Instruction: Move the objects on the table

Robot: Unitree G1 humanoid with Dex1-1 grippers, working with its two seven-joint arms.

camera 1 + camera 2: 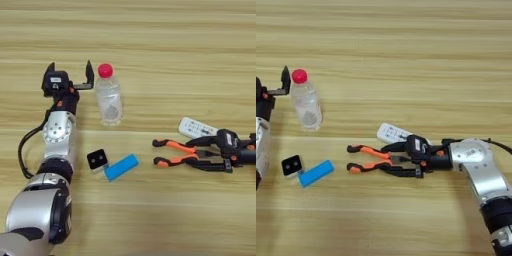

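Note:
On the table (150,45), a clear bottle (108,100) with a red cap stands upright at the left. My left gripper (70,72) is open just left of the cap, and its nearer finger almost touches the bottle's neck. The orange-handled pliers (368,159) lie flat at the middle right with their handles pointing left. My right gripper (387,159) reaches in from the right, one finger pressed to each side of the pliers near the pivot. A white remote control (391,133) lies just behind it. A small black cube (97,159) and a blue block (121,167) lie side by side.
The left forearm (57,135) runs down the left side, close beside the cube. A black cable (22,150) loops off it to the left. The right arm (481,170) comes in from the lower right corner.

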